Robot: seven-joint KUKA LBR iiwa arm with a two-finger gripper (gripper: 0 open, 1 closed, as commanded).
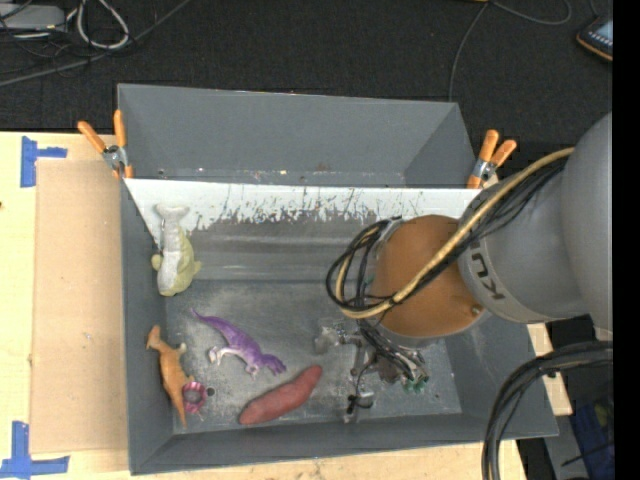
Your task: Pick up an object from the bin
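Pincer (358,383) sits lower centre-right of frame, spread cannot be told, just right of reddish sweet-potato toy (283,395); likely light, rigid, smooth, so grip across its thick middle.

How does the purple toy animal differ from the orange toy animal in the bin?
The purple toy animal lies mid-floor, its body running left to right; the orange toy animal lies beside the bin's left wall, running top to bottom. The purple one is nearer the tool. Both are small figures, neither held.

Arm (560,238) reaching in from right; pincer (358,380) pointing down
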